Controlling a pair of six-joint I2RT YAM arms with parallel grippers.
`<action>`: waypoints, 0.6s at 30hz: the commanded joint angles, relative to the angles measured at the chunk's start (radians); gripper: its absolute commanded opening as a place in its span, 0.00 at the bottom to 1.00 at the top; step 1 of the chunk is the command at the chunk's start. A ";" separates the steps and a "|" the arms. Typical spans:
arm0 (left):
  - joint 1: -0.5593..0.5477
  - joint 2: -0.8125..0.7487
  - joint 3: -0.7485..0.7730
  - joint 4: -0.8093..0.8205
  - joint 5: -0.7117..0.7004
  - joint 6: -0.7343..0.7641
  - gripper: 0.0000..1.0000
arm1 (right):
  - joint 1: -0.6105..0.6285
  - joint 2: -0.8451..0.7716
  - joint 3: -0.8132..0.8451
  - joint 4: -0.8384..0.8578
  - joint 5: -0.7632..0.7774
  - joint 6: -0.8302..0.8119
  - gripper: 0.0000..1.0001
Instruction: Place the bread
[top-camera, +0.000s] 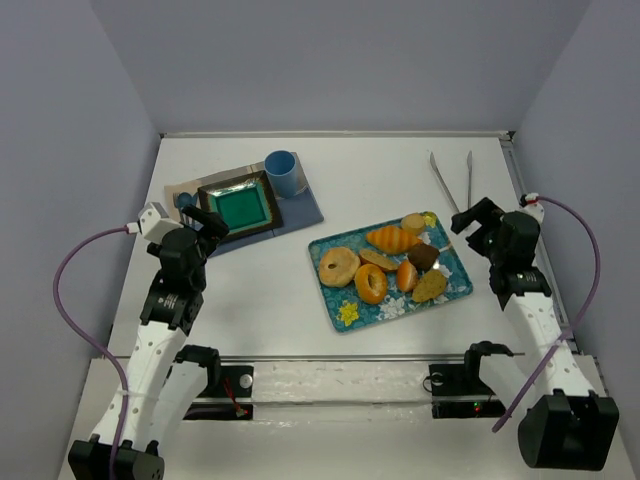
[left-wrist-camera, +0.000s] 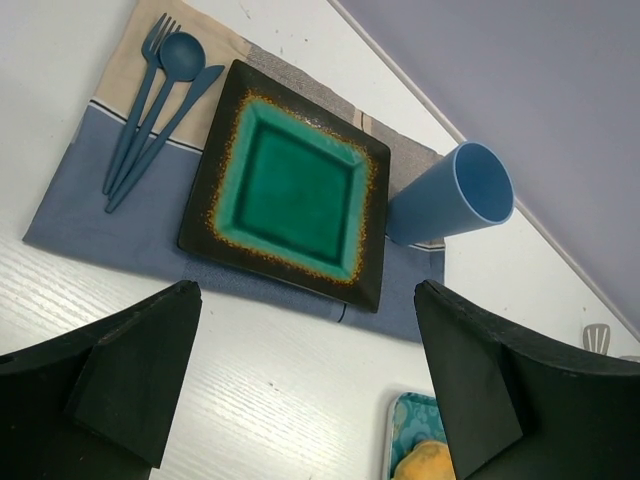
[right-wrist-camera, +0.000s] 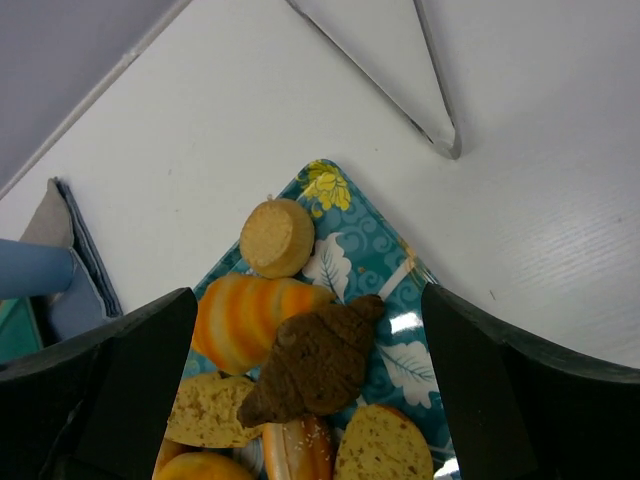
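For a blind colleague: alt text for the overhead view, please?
A blue tray of assorted breads sits centre-right on a white table, a green plate and blue cup back left. The left pincer hovers by the plate, the right pincer by the tray, both open.

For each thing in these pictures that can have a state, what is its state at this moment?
left gripper: open, holding nothing, above the placemat.
right gripper: open, holding nothing, above the table beside the tray.
bread: lying on the tray, not gripped.
plate: empty.
cup: upright, on the placemat.
tongs: lying on the table, arms spread.
tray: loaded, flat on the table.
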 joint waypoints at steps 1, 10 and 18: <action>-0.002 -0.030 0.004 0.038 -0.019 -0.001 0.99 | -0.003 0.096 0.162 0.115 -0.036 -0.149 1.00; -0.002 -0.059 -0.008 0.046 0.001 0.003 0.99 | -0.003 0.513 0.670 -0.112 -0.122 -0.831 1.00; 0.000 -0.050 -0.004 0.044 -0.018 0.008 0.99 | -0.003 0.766 0.783 -0.204 -0.145 -1.072 1.00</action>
